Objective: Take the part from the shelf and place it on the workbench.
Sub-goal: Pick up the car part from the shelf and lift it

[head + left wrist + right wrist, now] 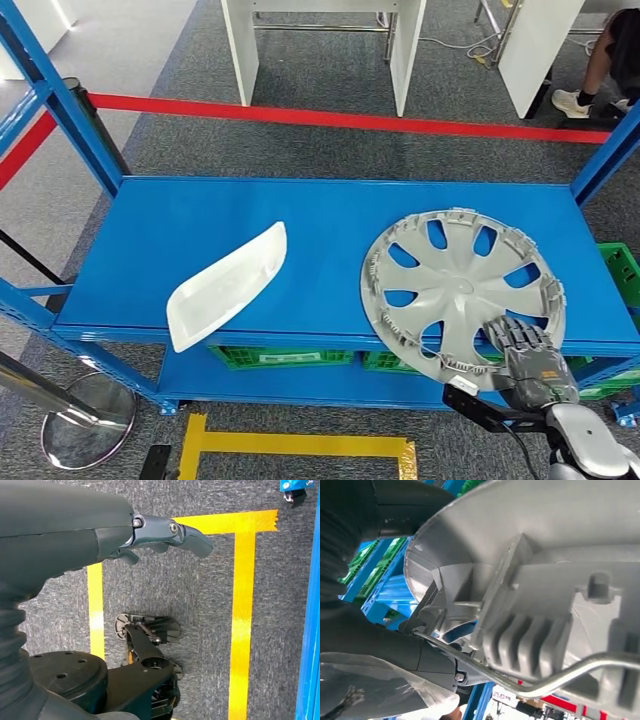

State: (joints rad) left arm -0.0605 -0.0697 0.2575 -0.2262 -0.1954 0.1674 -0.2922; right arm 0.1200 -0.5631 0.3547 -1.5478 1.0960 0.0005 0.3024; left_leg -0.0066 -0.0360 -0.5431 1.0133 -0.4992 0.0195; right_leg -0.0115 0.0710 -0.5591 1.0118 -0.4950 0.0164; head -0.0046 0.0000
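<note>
Right now, hubcap: the grey hubcap (462,291) lies inner side up at the right end of the blue shelf (226,215), its near rim hanging past the shelf's front edge.
Right hand: the right hand (530,360) is on that near rim, fingers (521,335) curled over the top, thumb under the edge in the wrist view; it grips the hubcap (531,570).
Left hand: the left hand (151,535) hangs over grey carpet and yellow tape (241,615), fingers stretched out and holding nothing.
Other part: a white plastic panel (225,285) lies well apart to the left.
Below: green crates (279,356) sit on the lower shelf.
</note>
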